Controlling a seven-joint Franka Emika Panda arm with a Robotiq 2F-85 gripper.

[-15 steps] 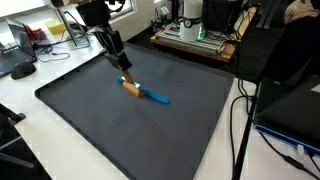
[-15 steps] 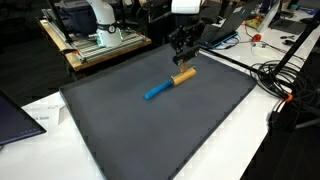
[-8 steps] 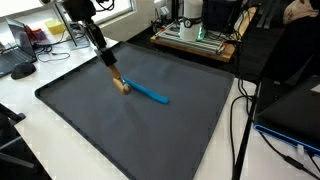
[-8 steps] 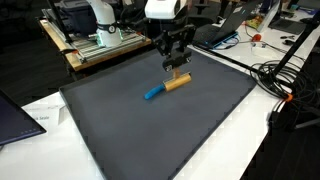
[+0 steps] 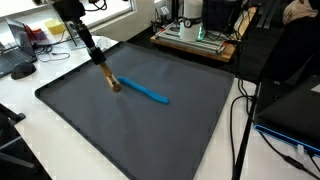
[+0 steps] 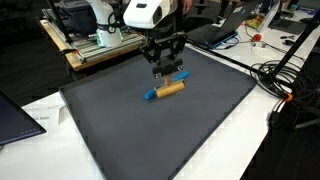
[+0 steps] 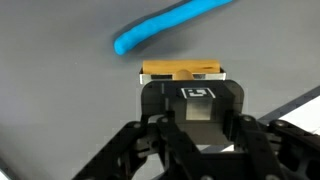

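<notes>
**Robot claw (image 6: 166, 77) pinching wooden tool (image 6: 173, 88)**

In both exterior views, the wooden tool (image 5: 114, 86) is held in the claw over the dark mat (image 5: 120, 135), near a blue stick (image 5: 148, 93). In the wrist view, it is looking light and rigid, best gripped by its handle.

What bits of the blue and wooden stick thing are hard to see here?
- Wrist view: the blue part runs off the top edge, so its end is cut off.
- Wrist view: the pincer covers most of the wooden handle.
- Both exterior views: where pincer meets handle is too small and blurred to tell.
</notes>
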